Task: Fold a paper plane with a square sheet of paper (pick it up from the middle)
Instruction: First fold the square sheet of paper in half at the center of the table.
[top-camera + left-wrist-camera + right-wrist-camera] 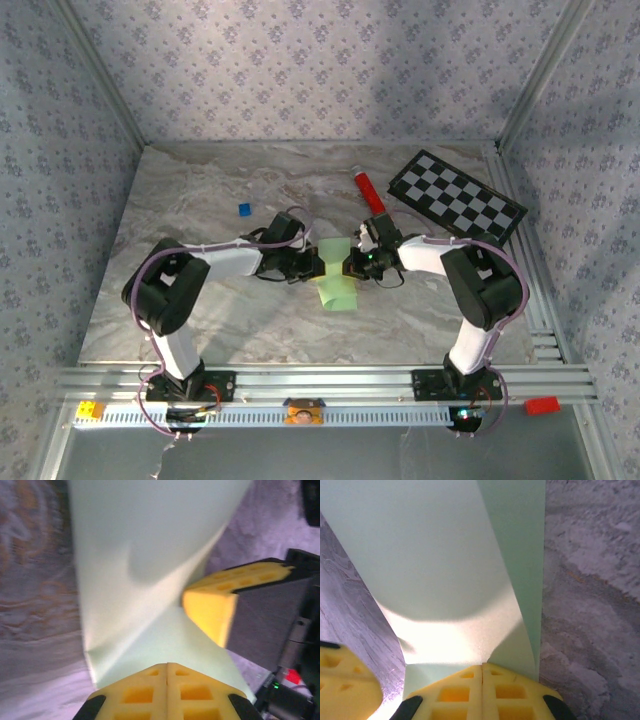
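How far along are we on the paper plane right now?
Early. Done: the square sheet of paper is already bent into a loose fold. In hand: the left gripper and right gripper are each shut on it from opposite sides. Left: no pointed nose or wings show, so nearly all the folding remains.

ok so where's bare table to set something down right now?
Free: far-left table, from the blue square to the edge; near strip between the paper and front rail. Crowded: centre, left gripper and right gripper on the paper; far right, red tube, checkerboard.
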Robot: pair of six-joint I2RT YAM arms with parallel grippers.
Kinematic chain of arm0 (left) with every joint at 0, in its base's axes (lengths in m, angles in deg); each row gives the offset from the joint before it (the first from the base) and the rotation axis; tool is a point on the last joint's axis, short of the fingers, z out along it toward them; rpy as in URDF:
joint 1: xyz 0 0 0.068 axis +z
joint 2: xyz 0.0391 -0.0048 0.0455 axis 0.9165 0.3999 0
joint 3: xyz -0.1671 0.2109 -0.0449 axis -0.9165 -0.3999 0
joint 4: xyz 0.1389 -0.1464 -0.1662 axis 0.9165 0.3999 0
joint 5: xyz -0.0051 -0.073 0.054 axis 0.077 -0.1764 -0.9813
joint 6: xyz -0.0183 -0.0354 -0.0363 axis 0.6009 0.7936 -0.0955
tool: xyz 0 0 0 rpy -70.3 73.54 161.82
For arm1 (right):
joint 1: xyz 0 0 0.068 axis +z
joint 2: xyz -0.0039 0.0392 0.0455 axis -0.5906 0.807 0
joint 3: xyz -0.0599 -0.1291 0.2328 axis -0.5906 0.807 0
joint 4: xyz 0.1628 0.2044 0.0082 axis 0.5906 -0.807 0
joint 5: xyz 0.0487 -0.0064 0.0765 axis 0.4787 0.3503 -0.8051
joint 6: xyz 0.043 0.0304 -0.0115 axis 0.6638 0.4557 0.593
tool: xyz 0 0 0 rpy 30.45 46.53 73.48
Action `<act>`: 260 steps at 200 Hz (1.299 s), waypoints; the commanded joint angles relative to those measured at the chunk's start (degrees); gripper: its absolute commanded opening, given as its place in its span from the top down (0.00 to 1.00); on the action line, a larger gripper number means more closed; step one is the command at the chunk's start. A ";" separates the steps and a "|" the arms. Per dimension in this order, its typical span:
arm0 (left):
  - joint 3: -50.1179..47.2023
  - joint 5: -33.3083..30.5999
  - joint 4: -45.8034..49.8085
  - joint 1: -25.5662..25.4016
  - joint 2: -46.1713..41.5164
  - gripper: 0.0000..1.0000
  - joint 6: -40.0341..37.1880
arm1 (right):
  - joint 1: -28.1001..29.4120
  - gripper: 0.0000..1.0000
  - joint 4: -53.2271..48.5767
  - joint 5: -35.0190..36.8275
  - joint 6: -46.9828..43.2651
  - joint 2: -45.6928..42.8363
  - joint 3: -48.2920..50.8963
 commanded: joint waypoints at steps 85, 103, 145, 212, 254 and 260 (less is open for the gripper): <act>-6.19 -0.14 -2.10 -1.49 3.66 1.00 1.76 | 0.22 1.00 -6.09 5.06 0.05 1.23 3.11; -6.86 -1.17 -0.94 -1.36 2.72 1.00 0.78 | 0.20 1.00 -5.96 4.97 0.06 1.31 3.15; -4.94 -0.21 -0.87 -1.68 -2.09 1.00 1.58 | 0.16 1.00 -5.91 5.03 0.06 1.31 3.09; -5.93 2.71 -6.00 -3.19 -1.17 1.00 4.98 | 0.29 1.00 -5.72 4.93 0.02 1.49 3.01; -7.81 2.51 -3.61 -3.34 1.64 1.00 3.26 | 0.29 1.00 -5.65 5.24 0.00 1.58 3.44; -8.26 2.14 -3.33 -3.37 1.80 1.00 3.00 | 0.29 1.00 -5.62 5.31 0.04 1.57 3.51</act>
